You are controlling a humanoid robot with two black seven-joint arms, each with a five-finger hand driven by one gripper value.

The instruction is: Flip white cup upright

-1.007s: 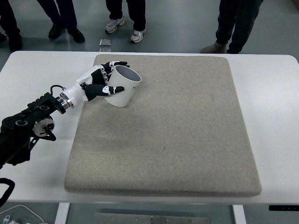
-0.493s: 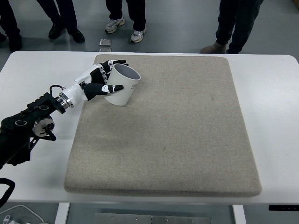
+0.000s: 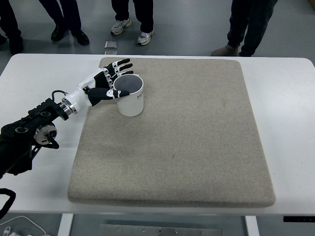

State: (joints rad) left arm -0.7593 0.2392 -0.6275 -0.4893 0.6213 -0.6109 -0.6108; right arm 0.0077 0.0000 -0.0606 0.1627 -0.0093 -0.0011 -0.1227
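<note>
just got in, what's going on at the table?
The robot's left hand is at the white cup, which stands upright, mouth up, near the far left corner of the beige mat. The fingers are spread around the cup's left side, apparently no longer gripping it. The right arm isn't in view. Several people stand beyond the white table.

The white cup (image 3: 130,95) is showing a smooth, faintly glossy wall, plastic or ceramic; the mat (image 3: 177,132) is looking like coarse, matt beige felt; the worktop (image 3: 290,128) is presenting a smooth white laminate-like face; the left hand (image 3: 106,82) is appearing as glossy black-and-white hard plastic.
</note>
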